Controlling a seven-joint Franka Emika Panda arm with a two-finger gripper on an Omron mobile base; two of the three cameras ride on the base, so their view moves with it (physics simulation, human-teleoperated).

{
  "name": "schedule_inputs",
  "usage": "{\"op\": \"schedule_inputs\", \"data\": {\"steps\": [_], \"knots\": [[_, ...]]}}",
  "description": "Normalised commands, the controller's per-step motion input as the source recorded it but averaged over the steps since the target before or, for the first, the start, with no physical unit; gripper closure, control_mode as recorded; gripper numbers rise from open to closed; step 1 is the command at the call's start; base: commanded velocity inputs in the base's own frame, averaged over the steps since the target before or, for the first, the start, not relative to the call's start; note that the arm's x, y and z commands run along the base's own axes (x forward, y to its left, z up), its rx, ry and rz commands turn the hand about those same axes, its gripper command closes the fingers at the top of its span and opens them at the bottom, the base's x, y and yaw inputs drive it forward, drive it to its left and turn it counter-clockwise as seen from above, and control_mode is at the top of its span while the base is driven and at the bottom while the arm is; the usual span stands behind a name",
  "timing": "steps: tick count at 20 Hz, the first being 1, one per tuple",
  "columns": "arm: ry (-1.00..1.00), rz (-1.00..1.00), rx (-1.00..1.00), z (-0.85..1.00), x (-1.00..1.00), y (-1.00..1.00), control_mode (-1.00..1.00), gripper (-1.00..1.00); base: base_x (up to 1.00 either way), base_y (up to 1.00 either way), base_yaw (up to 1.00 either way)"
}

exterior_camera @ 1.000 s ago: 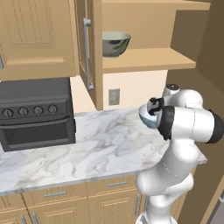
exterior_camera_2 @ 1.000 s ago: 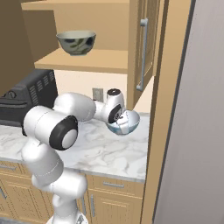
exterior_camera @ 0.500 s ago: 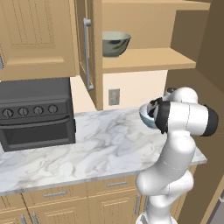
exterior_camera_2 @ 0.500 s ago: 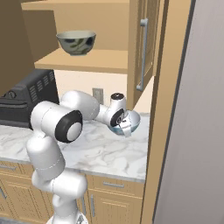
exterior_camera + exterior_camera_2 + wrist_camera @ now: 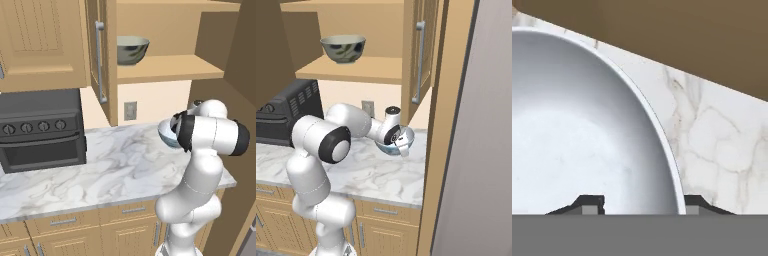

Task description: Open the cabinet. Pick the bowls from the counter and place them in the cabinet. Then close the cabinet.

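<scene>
Down at the marble surface (image 5: 100,170), my fingers (image 5: 592,204) straddled the white bowl's (image 5: 577,135) rim, one inside, one outside; whether they gripped it, I couldn't tell

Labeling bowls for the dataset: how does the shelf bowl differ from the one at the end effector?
Colour: the shelf bowl is dull olive-grey with dark markings; the counter bowl is white inside.
Place: the shelf bowl stands on the shelf of the open cabinet; the counter bowl is low over the marble counter.
Contact: the shelf bowl stands free; the end effector straddles the counter bowl's rim.
Shared: both round, deep, upright, similar in size.
</scene>
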Motion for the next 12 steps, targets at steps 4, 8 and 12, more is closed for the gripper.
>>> {"op": "schedule_inputs", "data": {"steps": [4,8,12], "knots": [[0.0,0.0,0.0,0.0,0.0,0.0,-1.0,1.0,0.0,0.0,0.0],[-0.05,0.0,0.01,0.06,-0.02,0.0,-1.0,1.0,0.0,0.0,0.0],[-0.28,0.0,0.07,0.55,-0.31,0.0,-1.0,1.0,0.0,0.0,0.0]]}}
